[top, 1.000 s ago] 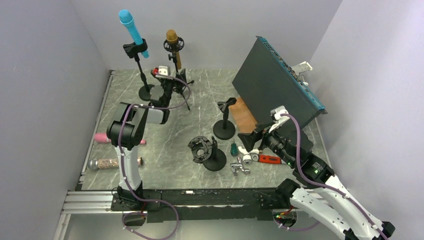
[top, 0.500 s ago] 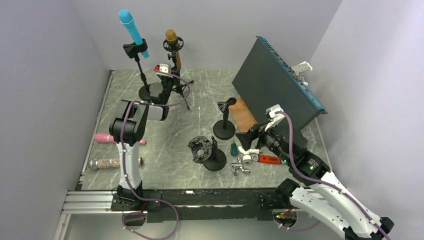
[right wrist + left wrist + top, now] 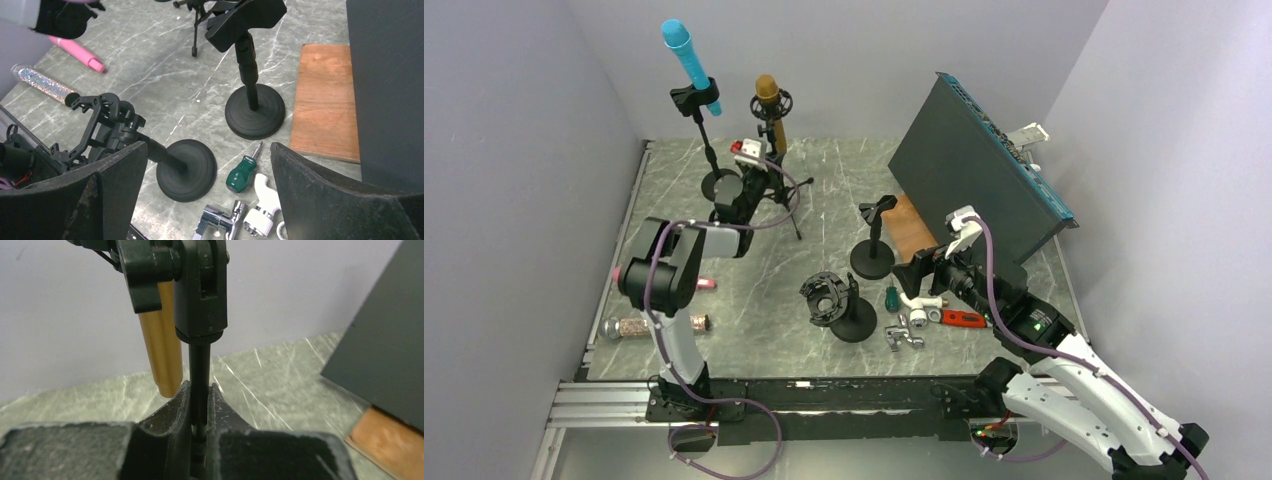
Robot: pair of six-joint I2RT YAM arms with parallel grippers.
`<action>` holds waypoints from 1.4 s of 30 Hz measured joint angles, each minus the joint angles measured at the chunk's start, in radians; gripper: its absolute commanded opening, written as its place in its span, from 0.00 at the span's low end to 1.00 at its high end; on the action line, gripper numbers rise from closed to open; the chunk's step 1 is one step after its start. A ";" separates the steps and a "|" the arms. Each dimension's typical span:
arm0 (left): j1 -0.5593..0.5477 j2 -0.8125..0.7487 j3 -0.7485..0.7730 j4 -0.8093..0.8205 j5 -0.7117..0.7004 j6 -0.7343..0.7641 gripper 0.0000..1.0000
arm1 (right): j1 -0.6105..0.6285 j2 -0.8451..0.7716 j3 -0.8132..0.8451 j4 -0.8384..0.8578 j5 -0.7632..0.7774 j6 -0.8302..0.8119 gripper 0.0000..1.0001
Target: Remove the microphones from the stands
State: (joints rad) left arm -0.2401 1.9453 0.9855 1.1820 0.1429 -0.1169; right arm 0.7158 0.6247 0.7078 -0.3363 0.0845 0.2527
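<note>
A gold microphone [image 3: 769,103] sits upright in a black shock-mount clip on a tripod stand [image 3: 776,185] at the back of the table. In the left wrist view its gold body [image 3: 161,350] hangs just left of the stand's thin black pole [image 3: 199,365]. My left gripper [image 3: 199,390] is shut on that pole, below the clip joint, and shows in the top view as well [image 3: 762,168]. My right gripper [image 3: 208,145] stands open over the table at the right [image 3: 921,274], holding nothing.
A blue microphone [image 3: 686,52] stands in a second stand at the back left. A pink microphone [image 3: 80,51] and a glitter one [image 3: 42,84] lie at the left. Two empty stands [image 3: 252,107] [image 3: 185,167], a green screwdriver [image 3: 242,171], chrome fittings, a wooden board [image 3: 327,100] and a leaning dark panel [image 3: 974,165] fill the right.
My left gripper's jaws have closed onto the gold microphone's stand pole. The right gripper has drifted slightly left and stays open.
</note>
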 measured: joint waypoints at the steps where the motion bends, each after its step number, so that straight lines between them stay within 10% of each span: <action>1: -0.008 -0.041 -0.051 -0.001 -0.006 0.000 0.00 | 0.000 0.001 0.001 0.000 -0.002 0.001 0.95; 22: -0.364 -0.892 -0.858 -0.035 -0.305 -0.019 0.01 | 0.000 -0.085 0.068 -0.037 -0.109 0.088 0.94; 25: -0.379 -1.010 -0.871 -0.151 -0.326 -0.038 0.16 | 0.000 -0.073 0.091 -0.069 -0.129 0.092 0.95; 33: -0.390 -1.265 -0.903 -0.481 -0.373 -0.196 0.99 | 0.000 -0.001 0.207 -0.101 -0.166 0.091 0.95; 42: -0.390 -1.575 -0.899 -0.872 -0.301 -0.390 0.99 | 0.000 0.135 0.288 -0.107 -0.214 0.101 1.00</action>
State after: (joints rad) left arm -0.6304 0.3702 0.0868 0.3103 -0.1585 -0.5072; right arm 0.7158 0.7601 0.9958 -0.4435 -0.1291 0.3534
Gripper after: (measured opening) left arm 0.994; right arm 0.994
